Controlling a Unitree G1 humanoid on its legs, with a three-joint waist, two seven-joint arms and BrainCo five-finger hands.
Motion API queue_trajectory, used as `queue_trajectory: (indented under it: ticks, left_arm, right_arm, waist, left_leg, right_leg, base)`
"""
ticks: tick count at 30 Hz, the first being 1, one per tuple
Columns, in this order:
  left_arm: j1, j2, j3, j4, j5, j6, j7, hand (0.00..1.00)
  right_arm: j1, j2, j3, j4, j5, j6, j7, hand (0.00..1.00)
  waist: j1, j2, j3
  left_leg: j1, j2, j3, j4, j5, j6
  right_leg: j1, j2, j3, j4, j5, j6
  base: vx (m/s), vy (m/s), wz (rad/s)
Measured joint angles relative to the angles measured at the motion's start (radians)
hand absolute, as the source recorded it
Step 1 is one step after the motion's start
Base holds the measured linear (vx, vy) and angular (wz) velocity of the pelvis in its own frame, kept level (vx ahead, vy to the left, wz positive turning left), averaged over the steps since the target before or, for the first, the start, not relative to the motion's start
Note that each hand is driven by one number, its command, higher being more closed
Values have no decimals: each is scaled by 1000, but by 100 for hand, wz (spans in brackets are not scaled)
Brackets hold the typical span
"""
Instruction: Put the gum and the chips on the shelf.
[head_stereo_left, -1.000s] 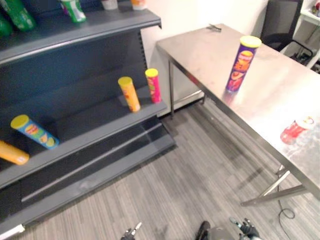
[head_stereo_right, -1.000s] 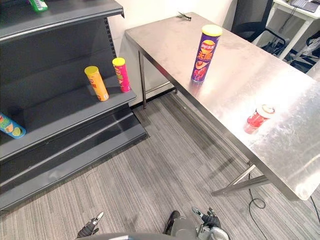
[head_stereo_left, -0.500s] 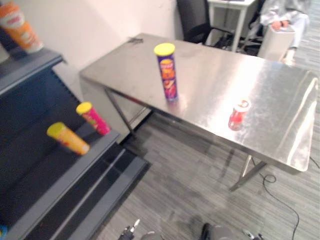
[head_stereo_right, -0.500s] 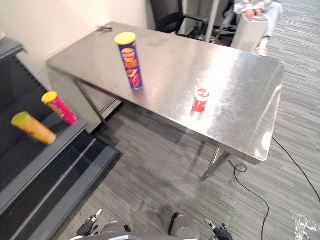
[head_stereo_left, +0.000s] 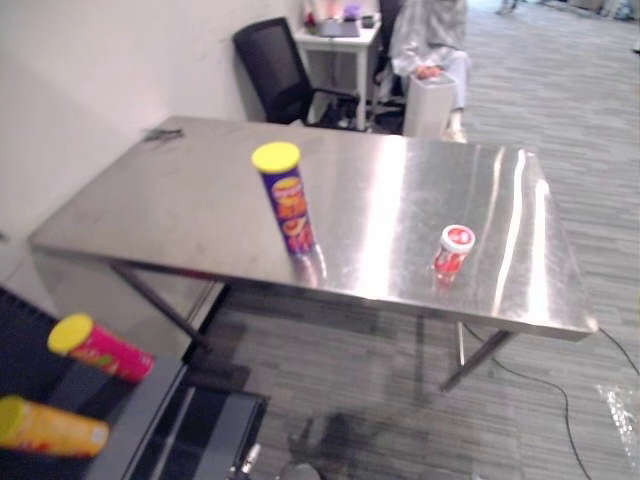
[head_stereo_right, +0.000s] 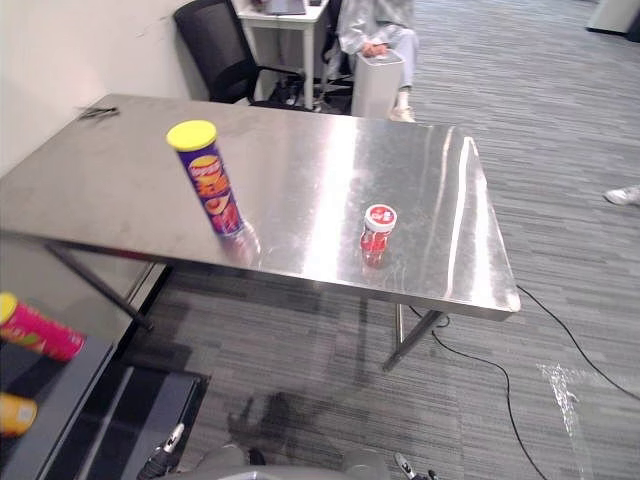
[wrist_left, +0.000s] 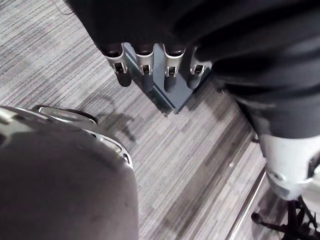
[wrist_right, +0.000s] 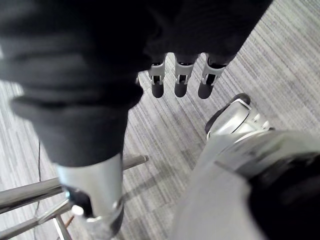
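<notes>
A tall purple chips can (head_stereo_left: 288, 200) with a yellow lid stands upright near the middle of the steel table (head_stereo_left: 180, 215). To its right, closer to the table's front edge, stands a small red gum jar (head_stereo_left: 452, 250) with a white lid. The dark grey shelf (head_stereo_right: 60, 400) shows at the lower left, holding a pink can (head_stereo_left: 100, 348) and an orange can (head_stereo_left: 50, 428) standing upright. My left hand (wrist_left: 145, 67) hangs low over the carpet, fingers straight and empty. My right hand (wrist_right: 180, 80) hangs the same way, open, far below the table.
A black office chair (head_stereo_left: 280, 80) and a white desk (head_stereo_left: 340, 35) stand behind the table. A person sits there beside a white bin (head_stereo_left: 425, 100). A small dark object (head_stereo_left: 165, 133) lies at the table's far left corner. Grey carpet runs in front of the table and the shelf.
The camera has swung right from the shelf to the table, so the can and jar now sit mid-view. Both hands still hang low and empty.
</notes>
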Motion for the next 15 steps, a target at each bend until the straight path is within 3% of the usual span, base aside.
queue_trajectory:
  ticks: [2,4,5,10,15]
  left_arm:
    - [-6,3,-43,33,9,-1,1,0]
    - [-7,1,-87,59,43,-1,6,0]
    - [-7,0,-97,63,47,-1,8,0]
    - [-23,6,-146,76,79,0,11,0]
    - [-36,11,-152,73,113,0,10,0]
  right_arm:
    - [-19,-12,-1,13,-1,-5,1,0]
    - [-38,-49,0,53,-9,-3,1,0]
    - [-38,-57,0,63,-12,-3,0,0]
    - [-21,-70,-15,104,-12,1,0,0]
    - [-11,-96,-163,115,-10,9,-2,0]
  waist:
    - [2,15,-19]
    - [1,54,-35]
    - [1,58,-36]
    - [-2,67,-49]
    - [-1,66,-50]
  left_leg:
    - [40,-3,2,-36,3,5]
    - [89,2,21,-101,14,20]
    - [104,1,29,-119,20,23]
    - [137,-21,18,-176,36,27]
    - [138,-32,-34,-213,40,31]
  right_leg:
    - [-3,9,40,-44,44,0]
    - [-7,22,12,-71,104,4]
    - [-7,24,-4,-79,118,0]
    - [8,8,-57,-149,159,18]
    - [51,0,-130,-236,218,18]
  base:
    - [212,43,-101]
    - [142,20,-87]
    - [141,28,-76]
    - [65,19,-32]
    - [-24,16,22]
